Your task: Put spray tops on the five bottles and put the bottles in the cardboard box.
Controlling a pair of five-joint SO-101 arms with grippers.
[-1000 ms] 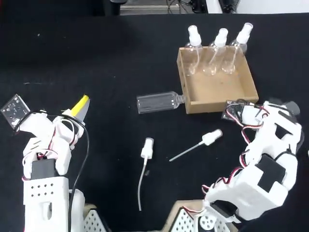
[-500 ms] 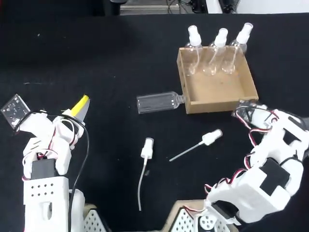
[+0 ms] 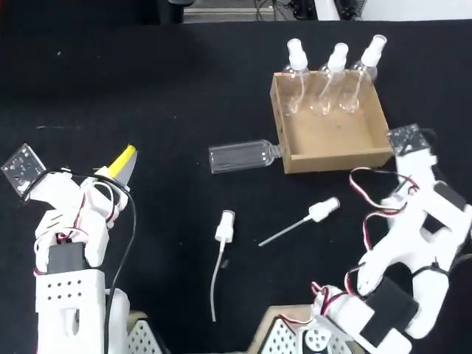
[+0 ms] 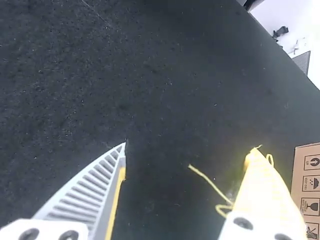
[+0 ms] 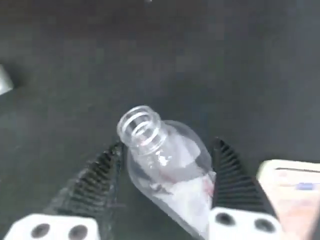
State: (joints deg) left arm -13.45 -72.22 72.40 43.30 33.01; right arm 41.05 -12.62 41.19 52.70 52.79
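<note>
In the right wrist view a clear bottle (image 5: 165,165) with a bare threaded neck sits between the black fingers of my right gripper (image 5: 169,146), which is partly open. The right arm (image 3: 420,221) stands just off the near right corner of the cardboard box (image 3: 295,158). Three bottles with white spray tops (image 3: 338,55) lean against the box's far wall. Another bare bottle (image 3: 243,156) lies on its side against the box's left wall. Two spray tops (image 3: 225,227) (image 3: 323,209) with long tubes lie on the black table. My left gripper (image 4: 185,160) (image 3: 122,166) is open at the lower left.
The black table (image 3: 147,88) stretches wide between the left arm and the box. A pale, rounded corner (image 5: 292,180) of something shows beside the bottle, outside the right fingers. A printed cardboard edge (image 4: 307,190) shows far off in the left wrist view.
The right arm's wrist has swung from in front of the box's near right corner out to the right and farther back. The left arm has kept still.
</note>
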